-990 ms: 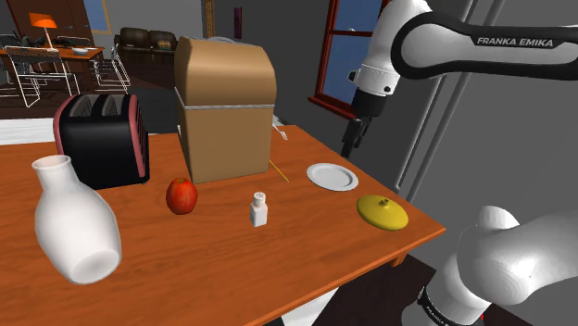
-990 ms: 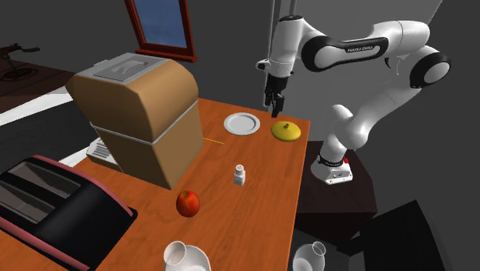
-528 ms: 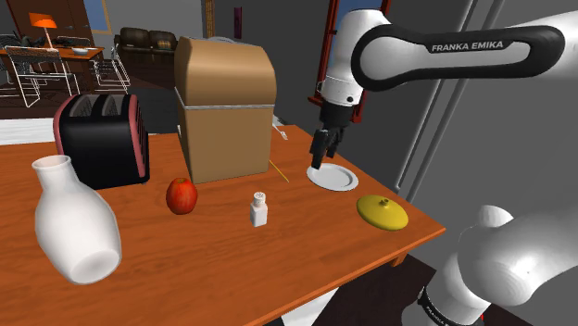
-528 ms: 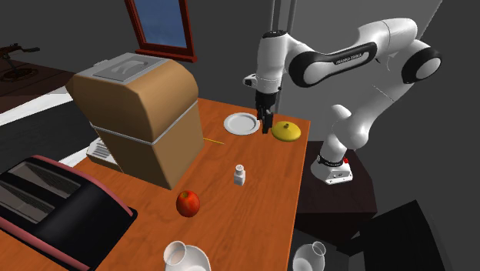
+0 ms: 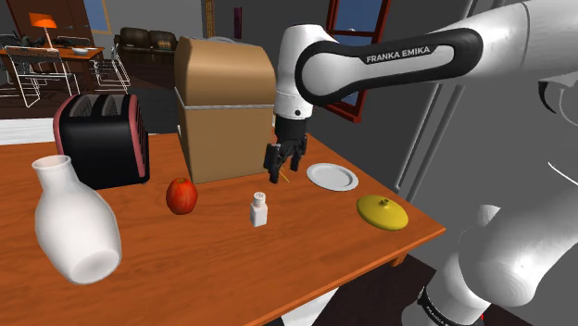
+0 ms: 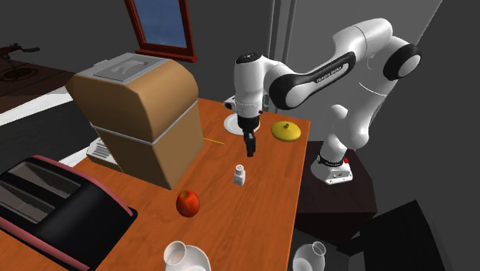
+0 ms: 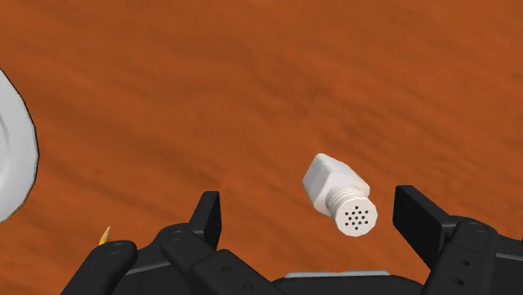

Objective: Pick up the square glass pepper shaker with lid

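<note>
White and small, the pepper shaker [image 5: 258, 210] stands upright on the orange-brown wooden table [image 5: 204, 264]. It sits in open space between the red apple [image 5: 182, 195] and the white plate [image 5: 332, 176], touching neither. My gripper [image 5: 277, 172] hangs over the table near it, higher than its lid and a little off to one side rather than straight above. My jaws are spread wide and grip nothing. In the wrist view the shaker [image 7: 339, 197] lies between my two fingers, nearer one than the other and clear of both, with its perforated cap turned up toward me.

As I judge it, only the approach is largely made and the pick itself has not started. I have yet to centre myself over the cap, then come down until my fingers flank the square body below the lid. After that I must close on it and lift it off the wood.
</note>
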You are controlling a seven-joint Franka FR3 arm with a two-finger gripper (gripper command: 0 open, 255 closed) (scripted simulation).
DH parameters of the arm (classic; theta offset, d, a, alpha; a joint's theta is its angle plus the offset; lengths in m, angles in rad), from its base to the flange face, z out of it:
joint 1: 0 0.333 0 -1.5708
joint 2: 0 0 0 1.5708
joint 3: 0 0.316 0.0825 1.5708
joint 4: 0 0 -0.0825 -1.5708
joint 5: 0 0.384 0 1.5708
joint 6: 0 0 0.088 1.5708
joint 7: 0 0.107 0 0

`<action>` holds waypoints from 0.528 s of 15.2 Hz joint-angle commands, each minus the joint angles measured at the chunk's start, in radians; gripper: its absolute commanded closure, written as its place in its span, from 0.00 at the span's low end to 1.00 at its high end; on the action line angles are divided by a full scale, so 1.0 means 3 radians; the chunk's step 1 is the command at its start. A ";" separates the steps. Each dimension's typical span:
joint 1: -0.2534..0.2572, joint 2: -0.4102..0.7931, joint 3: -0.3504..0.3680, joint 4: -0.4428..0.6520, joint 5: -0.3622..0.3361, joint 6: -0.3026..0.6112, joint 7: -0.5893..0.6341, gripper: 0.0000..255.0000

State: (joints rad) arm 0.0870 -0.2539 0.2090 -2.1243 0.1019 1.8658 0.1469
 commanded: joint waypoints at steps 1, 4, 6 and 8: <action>0.0022 0.0253 0.0072 0.0162 -0.0015 0.0044 0.0131 0.00; 0.0074 0.0638 0.0173 0.0455 -0.0063 0.0069 0.0340 0.00; 0.0085 0.0703 0.0184 0.0464 -0.0073 0.0115 0.0368 0.00; 0.0087 0.0722 0.0186 0.0396 -0.0076 0.0202 0.0367 0.00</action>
State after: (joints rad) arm 0.1134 -0.0462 0.2646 -2.0036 0.0809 1.9156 0.2563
